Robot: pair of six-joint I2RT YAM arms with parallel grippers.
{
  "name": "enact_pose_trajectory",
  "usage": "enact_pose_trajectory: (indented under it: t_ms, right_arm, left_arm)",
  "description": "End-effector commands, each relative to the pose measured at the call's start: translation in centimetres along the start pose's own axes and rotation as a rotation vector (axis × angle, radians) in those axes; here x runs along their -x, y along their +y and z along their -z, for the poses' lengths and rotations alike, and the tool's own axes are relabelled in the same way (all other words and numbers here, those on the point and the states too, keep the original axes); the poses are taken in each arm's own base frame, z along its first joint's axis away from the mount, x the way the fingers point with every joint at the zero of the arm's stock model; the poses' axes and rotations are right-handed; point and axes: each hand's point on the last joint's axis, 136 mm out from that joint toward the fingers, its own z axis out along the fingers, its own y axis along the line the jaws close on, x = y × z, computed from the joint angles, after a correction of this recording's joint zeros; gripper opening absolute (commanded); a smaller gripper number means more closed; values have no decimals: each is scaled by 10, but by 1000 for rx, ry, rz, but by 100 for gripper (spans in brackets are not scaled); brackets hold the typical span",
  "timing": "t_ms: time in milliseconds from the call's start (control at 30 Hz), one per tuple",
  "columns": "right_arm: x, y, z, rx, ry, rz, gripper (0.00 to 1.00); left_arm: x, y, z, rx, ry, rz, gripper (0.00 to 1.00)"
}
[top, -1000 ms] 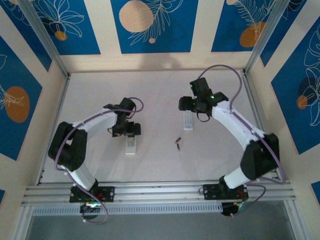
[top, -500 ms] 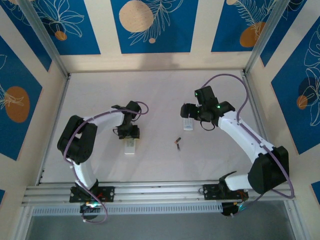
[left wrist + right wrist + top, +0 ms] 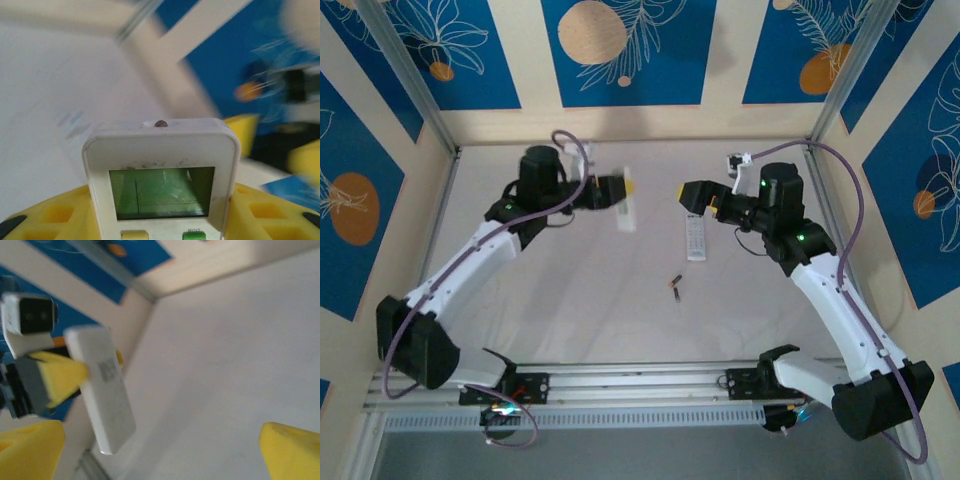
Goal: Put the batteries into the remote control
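My left gripper [image 3: 623,196] is clamped on the white remote [image 3: 626,203], which I hold in the air over the far half of the table [image 3: 520,300]. In the left wrist view its face points at me: a rounded white body, a small dark bulb [image 3: 161,123] on its top edge, and a green screen [image 3: 162,193] with faint lines. Specks of dirt sit just above the screen. Below it are a pale yellow button [image 3: 135,235] and a green button [image 3: 192,234]. The green one carries a tiny mark I cannot read. My yellow fingers [image 3: 52,217] press the body from both sides.

From the right wrist view I see the remote's plain white back [image 3: 107,400], tilted, with a grey label [image 3: 106,371] too blurred to read. One yellow left finger [image 3: 60,375] is against its edge, and the left wrist camera [image 3: 29,315] sits above that.

My right gripper [image 3: 692,197] faces the held remote with its jaws wide apart and nothing between them; its yellow fingers [image 3: 30,447] stand at either side of that view.

The batteries [image 3: 675,287] lie on the table as a small dark shape with an orange end, nearer my bases and well apart from both grippers. I cannot tell their number.

A second remote [image 3: 696,240] lies flat on the table just below my right gripper, between it and the batteries. Blue wall panels [image 3: 625,50] with orange discs and white leaf lines surround the table.
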Motion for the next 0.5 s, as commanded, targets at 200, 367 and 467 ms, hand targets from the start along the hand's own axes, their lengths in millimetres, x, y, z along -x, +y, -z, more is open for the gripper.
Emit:
enact_pose_trajectory:
  t_ms: [200, 367, 467]
  right_arm:
    - [12, 98, 6, 480, 42, 122, 100]
    - [12, 118, -7, 559, 86, 127, 100]
    - [10, 125, -16, 583, 112, 127, 99]
  left_arm:
    - [66, -129, 26, -616, -141, -65, 24]
    - [65, -139, 23, -650, -140, -66, 24]
    - [66, -139, 20, -648, -141, -61, 24]
